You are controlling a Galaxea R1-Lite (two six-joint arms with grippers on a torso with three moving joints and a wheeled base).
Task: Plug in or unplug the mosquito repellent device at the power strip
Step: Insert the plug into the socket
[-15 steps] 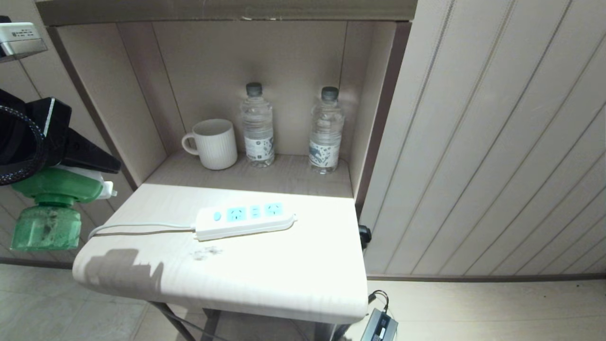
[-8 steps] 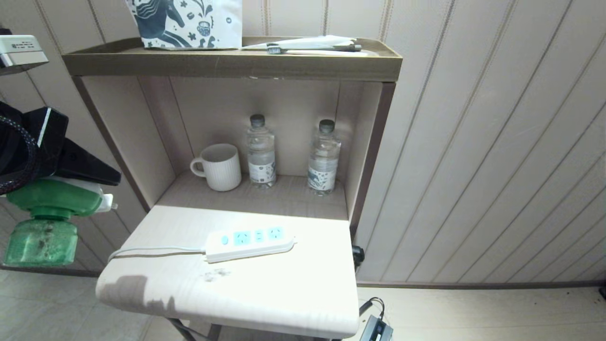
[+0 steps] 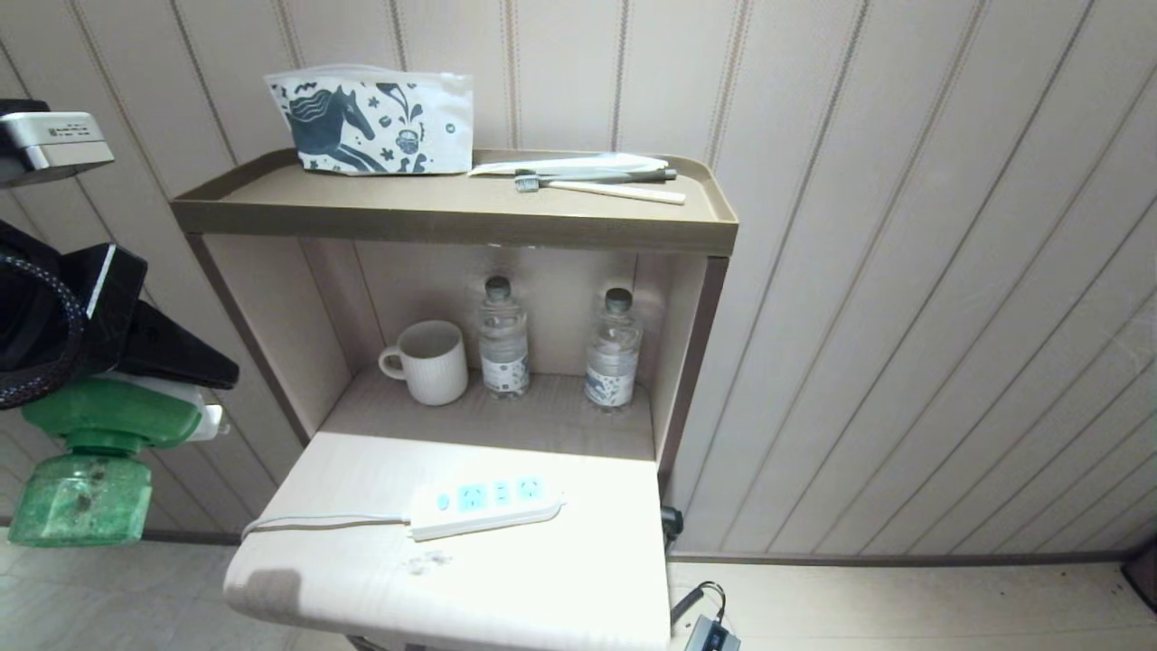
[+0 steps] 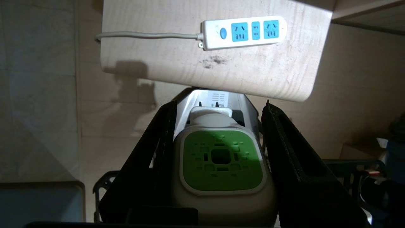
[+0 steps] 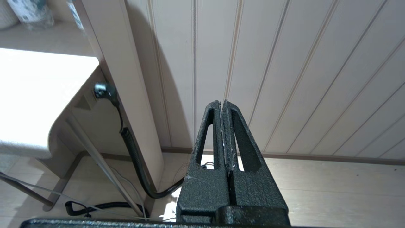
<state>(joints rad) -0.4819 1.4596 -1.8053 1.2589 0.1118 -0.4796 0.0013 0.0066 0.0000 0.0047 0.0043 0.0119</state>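
At the left edge of the frame we saw the left end effector [image 3: 185, 362] pinching the mosquito repellent device [image 3: 99, 443] — well apart from the power strip [image 3: 486, 506] on the table [image 3: 542, 588]; the right end effector [image 5: 222, 109] was pressed together.

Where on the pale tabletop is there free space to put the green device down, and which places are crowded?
The tabletop is bare in front of the power strip, apart from a dark smudge, and to the strip's right. Its cord crosses the left side. The niche behind is crowded with a mug and two water bottles.
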